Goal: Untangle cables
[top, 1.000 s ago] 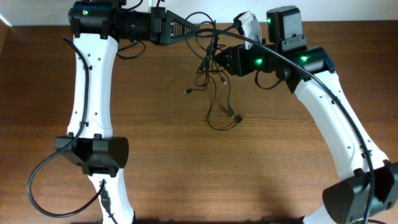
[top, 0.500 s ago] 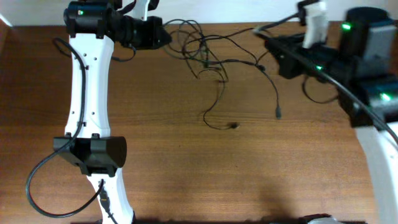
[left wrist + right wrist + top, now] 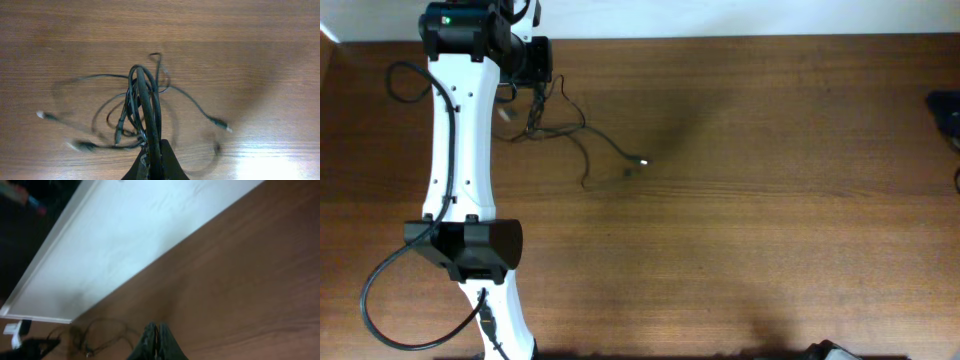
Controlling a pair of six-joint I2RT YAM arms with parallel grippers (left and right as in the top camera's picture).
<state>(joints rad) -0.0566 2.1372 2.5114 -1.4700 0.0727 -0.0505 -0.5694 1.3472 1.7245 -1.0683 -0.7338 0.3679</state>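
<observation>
From overhead, the white left arm (image 3: 455, 150) reaches up the left side of the brown wooden worktop (image 3: 740, 220), a green light glowing on its dark top joint. Its left hand (image 3: 532, 62) sits near the far edge. The thin black cables (image 3: 535, 115) hang below it in a small clump. One strand trails out to the right and ends in a bright metallic plug tip (image 3: 641, 160) hanging above the wood. Of the right arm, this view shows only a dark sliver at the right edge, well apart from the clump.

The left wrist camera shows what the overhead view cannot: the left hand (image 3: 152, 167) is clenched on the cables (image 3: 145, 95), several strands gathered between its fingers and rising as a tight arch. Looser loops spread out beneath over the worktop, some of them blurred. One plug (image 3: 223, 126) points to the right and another (image 3: 42, 115) lies out to the left.

The right wrist camera looks along the worktop towards a white board (image 3: 125, 240) beyond its far edge. The right hand (image 3: 157, 341) has its dark fingers pressed together. Nothing is pinched there. The cable clump (image 3: 97, 332) appears small and distant at the lower left of this view.
</observation>
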